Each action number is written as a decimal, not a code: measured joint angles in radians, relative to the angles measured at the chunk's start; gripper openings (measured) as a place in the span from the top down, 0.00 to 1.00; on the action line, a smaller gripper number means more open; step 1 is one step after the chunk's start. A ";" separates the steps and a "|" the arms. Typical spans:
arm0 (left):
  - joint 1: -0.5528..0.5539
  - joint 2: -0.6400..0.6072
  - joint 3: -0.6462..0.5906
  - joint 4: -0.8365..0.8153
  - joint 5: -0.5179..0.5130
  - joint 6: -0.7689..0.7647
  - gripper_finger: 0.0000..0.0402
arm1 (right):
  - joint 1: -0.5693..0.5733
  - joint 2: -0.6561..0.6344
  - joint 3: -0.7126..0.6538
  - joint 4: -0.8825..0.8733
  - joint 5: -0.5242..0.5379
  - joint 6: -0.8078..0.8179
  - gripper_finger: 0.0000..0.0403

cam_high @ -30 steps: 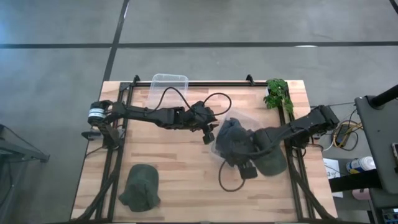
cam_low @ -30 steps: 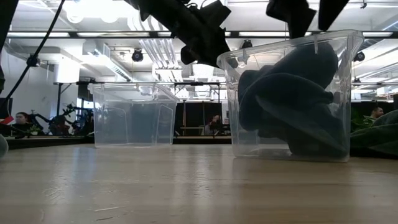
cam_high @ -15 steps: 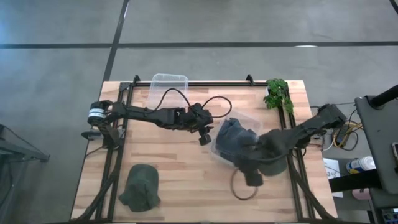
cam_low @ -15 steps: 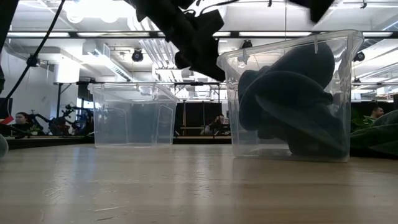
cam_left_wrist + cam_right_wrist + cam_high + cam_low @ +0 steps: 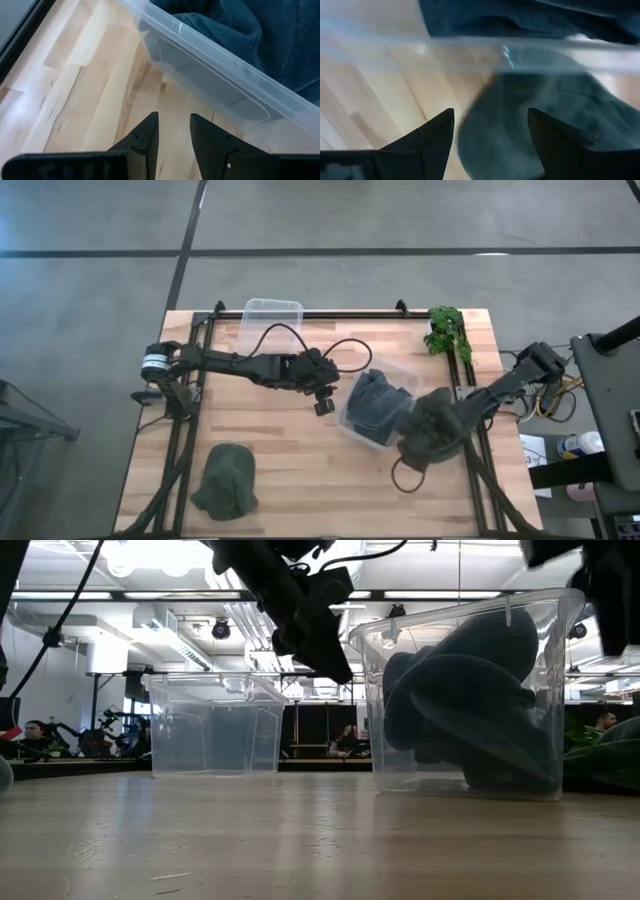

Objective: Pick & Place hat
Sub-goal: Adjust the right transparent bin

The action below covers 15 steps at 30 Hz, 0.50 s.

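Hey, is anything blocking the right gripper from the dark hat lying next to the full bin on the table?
Nothing visible does. The right gripper hovers open over the dark hat beside the bin, only air between them. The bin's clear wall lies farther on, beyond the hat. The left gripper is open, on the bin's other side.

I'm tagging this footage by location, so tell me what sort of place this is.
Probably a robotics lab or workshop: a wooden table framed by a black rig, seated people at workstations behind it, and an open ceiling with strip lights and ducts.
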 joint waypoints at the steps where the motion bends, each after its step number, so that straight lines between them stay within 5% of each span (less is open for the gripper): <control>1: 0.000 0.000 0.000 -0.001 0.000 0.000 0.74 | -0.013 0.000 -0.027 0.048 0.009 -0.006 0.39; 7: 0.001 0.021 -0.013 -0.002 0.000 0.036 0.74 | -0.157 0.000 -0.096 0.147 0.154 -0.098 0.39; 15: 0.023 0.054 -0.008 -0.017 -0.071 0.133 0.74 | -0.466 -0.011 -0.118 0.176 0.204 -0.428 0.39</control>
